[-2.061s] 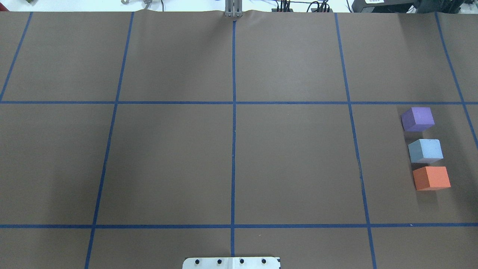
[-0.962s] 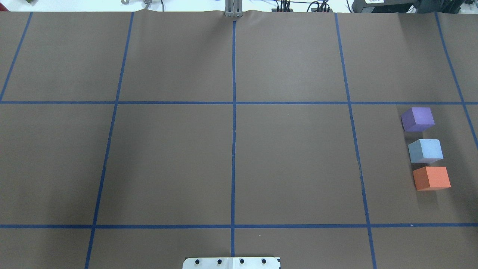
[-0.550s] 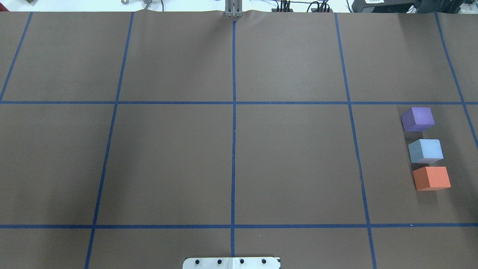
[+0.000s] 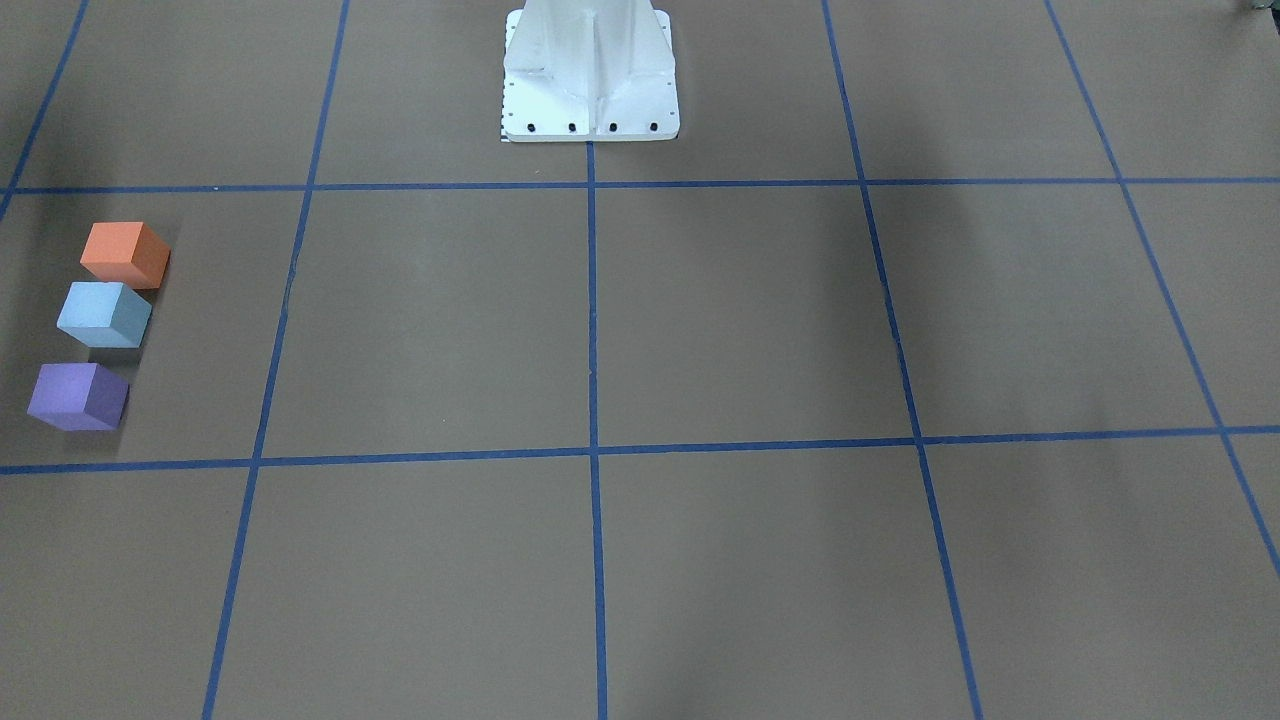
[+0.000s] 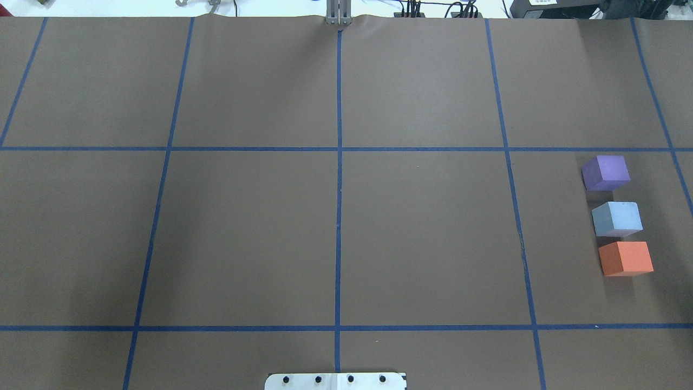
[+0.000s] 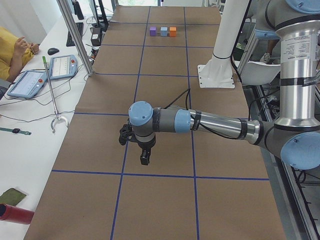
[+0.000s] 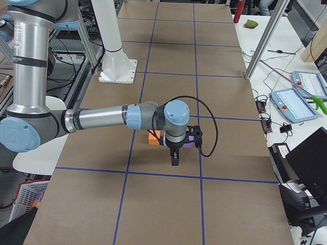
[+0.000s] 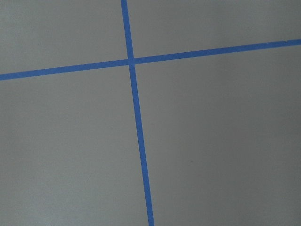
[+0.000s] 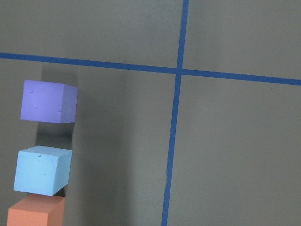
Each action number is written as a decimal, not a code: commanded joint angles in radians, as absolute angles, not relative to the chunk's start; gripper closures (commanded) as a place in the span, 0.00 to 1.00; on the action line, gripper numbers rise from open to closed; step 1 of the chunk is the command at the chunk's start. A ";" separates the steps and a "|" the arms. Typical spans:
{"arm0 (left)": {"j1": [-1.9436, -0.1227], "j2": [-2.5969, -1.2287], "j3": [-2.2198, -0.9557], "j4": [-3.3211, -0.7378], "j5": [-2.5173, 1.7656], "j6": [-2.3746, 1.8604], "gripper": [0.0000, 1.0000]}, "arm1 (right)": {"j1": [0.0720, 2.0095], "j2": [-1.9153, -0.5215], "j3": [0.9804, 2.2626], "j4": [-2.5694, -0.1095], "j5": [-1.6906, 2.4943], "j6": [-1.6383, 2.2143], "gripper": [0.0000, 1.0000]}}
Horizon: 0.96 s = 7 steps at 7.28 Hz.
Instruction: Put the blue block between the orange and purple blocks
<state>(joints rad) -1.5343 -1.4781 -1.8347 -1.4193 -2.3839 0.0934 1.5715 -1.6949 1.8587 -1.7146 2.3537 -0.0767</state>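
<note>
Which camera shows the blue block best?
Right wrist: the blue block is largest and unobstructed there. Overhead and front-facing show it whole but small, exterior left tiny; in exterior right the right arm hides it; left wrist misses it.

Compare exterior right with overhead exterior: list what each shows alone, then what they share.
Only exterior right: the right arm and its end effector, in front of the blocks in that view, plus the tablets on the side bench. Only overhead exterior: the blue block, between its neighbours; the arm hides it from the side. Both: the orange block, the purple block, the taped table.
</note>
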 commanded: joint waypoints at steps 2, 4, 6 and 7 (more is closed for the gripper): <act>-1.532 -1.494 -1.819 -1.424 -2.379 0.094 0.00 | 1.559 -1.690 1.859 -1.712 2.356 -0.075 0.00; -1.532 -1.497 -1.807 -1.431 -2.381 0.095 0.00 | 1.552 -1.681 1.858 -1.710 2.358 -0.071 0.00; -1.532 -1.496 -1.798 -1.483 -2.379 0.095 0.00 | 1.551 -1.675 1.859 -1.707 2.358 -0.066 0.00; -1.532 -1.496 -1.798 -1.503 -2.379 0.095 0.00 | 1.551 -1.675 1.867 -1.707 2.358 -0.066 0.00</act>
